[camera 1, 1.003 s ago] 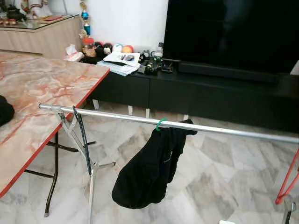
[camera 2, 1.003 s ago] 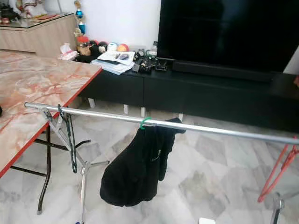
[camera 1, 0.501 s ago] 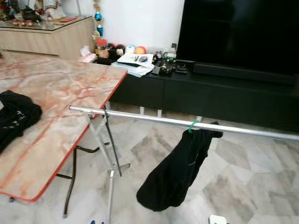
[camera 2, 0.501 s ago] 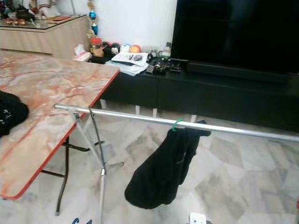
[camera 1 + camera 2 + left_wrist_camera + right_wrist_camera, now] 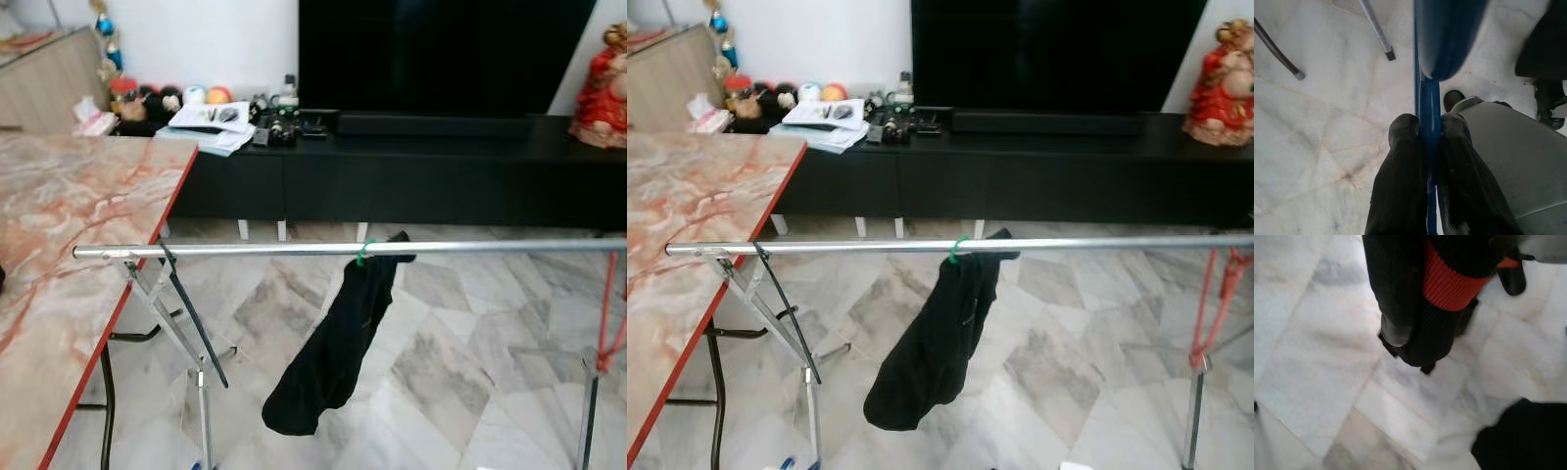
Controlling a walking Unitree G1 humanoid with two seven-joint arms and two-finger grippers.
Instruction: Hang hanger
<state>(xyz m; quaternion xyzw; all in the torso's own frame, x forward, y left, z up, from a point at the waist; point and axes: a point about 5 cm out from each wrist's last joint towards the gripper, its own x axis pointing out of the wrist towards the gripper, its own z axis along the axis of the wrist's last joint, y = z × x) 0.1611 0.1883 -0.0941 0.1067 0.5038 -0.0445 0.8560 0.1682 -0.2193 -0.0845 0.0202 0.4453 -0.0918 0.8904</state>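
Writing that can be read appears nowhere: the papers (image 5: 209, 119) on the black TV cabinet (image 5: 431, 166) are too small and blurred to make out. The left gripper (image 5: 1429, 128) hangs low over the marble floor (image 5: 1322, 127), its two black fingers (image 5: 1400, 166) pressed together on the thin blue hanger (image 5: 1429, 147); the hanger's long axis runs straight along the fingers, and a broader blue part of it spreads out past the fingertips, blurred. The right gripper (image 5: 1415, 333) also hangs over the floor, its fingers at a stiff, ribbed black object with a red band (image 5: 1449, 281). Ahead, a silver rail (image 5: 950, 245) runs level across the room from beside the marble-topped table (image 5: 59, 225) to the right edge, carried on metal legs (image 5: 191, 343). A black garment (image 5: 931, 343) hangs from the rail by a green hook (image 5: 958, 251) near its middle and droops toward the floor. A red figurine (image 5: 1220, 73) stands on the cabinet beside the dark TV screen (image 5: 1058, 49).
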